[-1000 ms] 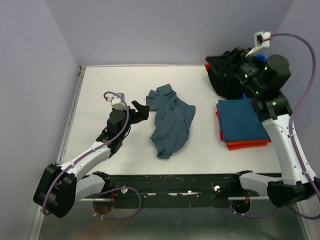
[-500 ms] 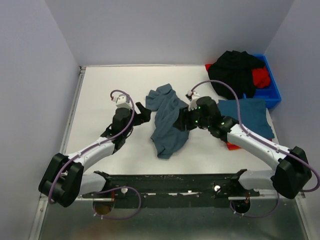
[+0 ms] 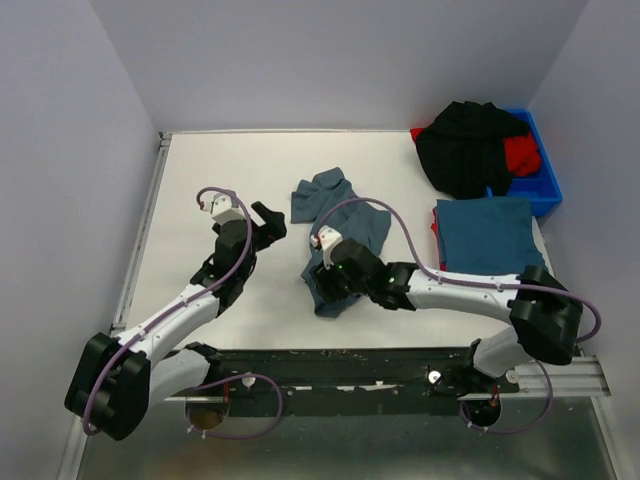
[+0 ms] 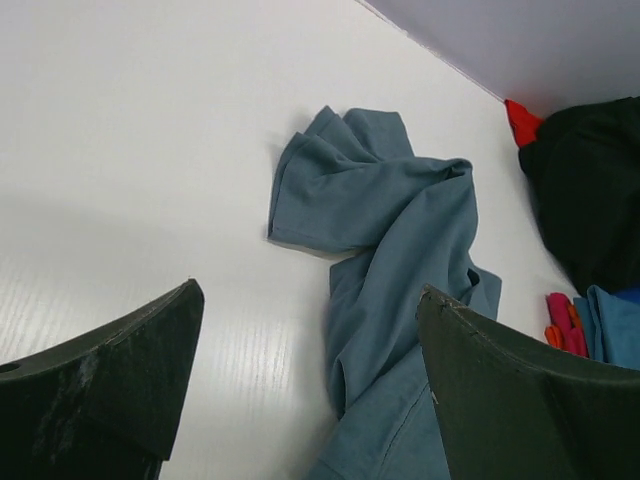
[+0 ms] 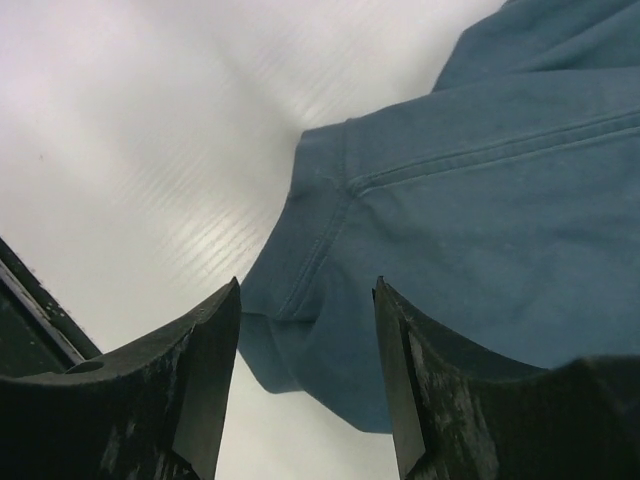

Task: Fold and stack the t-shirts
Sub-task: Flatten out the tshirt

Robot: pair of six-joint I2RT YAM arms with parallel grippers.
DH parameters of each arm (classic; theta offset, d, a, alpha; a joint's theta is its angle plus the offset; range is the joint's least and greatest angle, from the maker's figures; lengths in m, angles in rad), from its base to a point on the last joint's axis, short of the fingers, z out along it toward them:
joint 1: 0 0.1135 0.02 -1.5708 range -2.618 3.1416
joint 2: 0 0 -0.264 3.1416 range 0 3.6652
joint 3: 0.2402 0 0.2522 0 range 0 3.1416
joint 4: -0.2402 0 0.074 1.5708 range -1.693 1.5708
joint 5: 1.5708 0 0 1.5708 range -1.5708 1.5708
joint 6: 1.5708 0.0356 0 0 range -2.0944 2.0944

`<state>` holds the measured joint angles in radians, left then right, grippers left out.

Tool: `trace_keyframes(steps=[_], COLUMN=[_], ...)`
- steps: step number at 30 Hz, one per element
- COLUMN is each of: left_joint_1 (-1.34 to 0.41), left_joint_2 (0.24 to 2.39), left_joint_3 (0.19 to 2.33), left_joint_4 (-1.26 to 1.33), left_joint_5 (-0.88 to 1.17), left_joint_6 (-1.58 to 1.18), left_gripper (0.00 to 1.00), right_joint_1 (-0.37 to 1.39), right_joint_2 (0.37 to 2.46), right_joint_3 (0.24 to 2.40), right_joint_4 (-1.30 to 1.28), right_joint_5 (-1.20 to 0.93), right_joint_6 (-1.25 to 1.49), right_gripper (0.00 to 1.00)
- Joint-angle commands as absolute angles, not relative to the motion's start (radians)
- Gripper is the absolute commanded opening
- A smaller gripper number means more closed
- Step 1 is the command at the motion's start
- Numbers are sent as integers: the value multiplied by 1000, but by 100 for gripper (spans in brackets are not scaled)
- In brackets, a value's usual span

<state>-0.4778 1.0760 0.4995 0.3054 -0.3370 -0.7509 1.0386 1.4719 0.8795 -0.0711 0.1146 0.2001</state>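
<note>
Shirt (image 3: 345,235), grey-blue and crumpled, lies mid-frame in the top view on the white table (image 3: 200,170), running from upper centre down toward lower centre. The right gripper (image 3: 320,280) sits over the shirt's lower end. In its wrist view the fingers (image 5: 200,370) are spread, and a hemmed corner of the cloth shows in the gap between them; whether they touch it cannot be told. The left gripper (image 3: 270,217) is just left of the shirt's upper part, apart from it. In its wrist view the fingers (image 4: 120,370) stand wide with nothing between them, and the shirt lies beyond, at the centre of that frame. At the right of the top view a stack (image 3: 485,240) of folded shirts, blue on top with red and orange edges beneath, rests well apart from the crumpled one. Above it, in the upper right, a blue bin (image 3: 545,190) holds a heap of black and red clothes (image 3: 470,145).
</note>
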Motion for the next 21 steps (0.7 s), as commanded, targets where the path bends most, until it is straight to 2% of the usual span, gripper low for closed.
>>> trace_keyframes(steps=[1,9,14,16,18,19,21], left_joint_1=[-472,-472,-472,-472,-471,-472,-472], left_joint_2=[1043,1061,1080,1086,1092,1094,1097], left_joint_3=[479,491,505,506,508,509,511], left_joint_4=[276,284,284,287,285,285,290], left_joint_5=[-420,-384,-354,-344,-341,-338,-328], left_joint_6=[-779,-755,-742,-738,-736,-738,-732], left_gripper=[95,94,94,93,93,93,93], right_joint_1=[1107,1152,1158,1157,1157,1158,1158], right_joint_2=[1538,1658,1684,1683,1666,1651,1599], right_joint_3=[905,948,957,962,963,960,953], right_joint_4=[-28,-75,-89,-100,-106,-106,-95], right_joint_5=[230,259,281,304,336,353,373], right_joint_6=[149,153,141,143,146,147,152], right_gripper=[64,66,63,44,18,9,1])
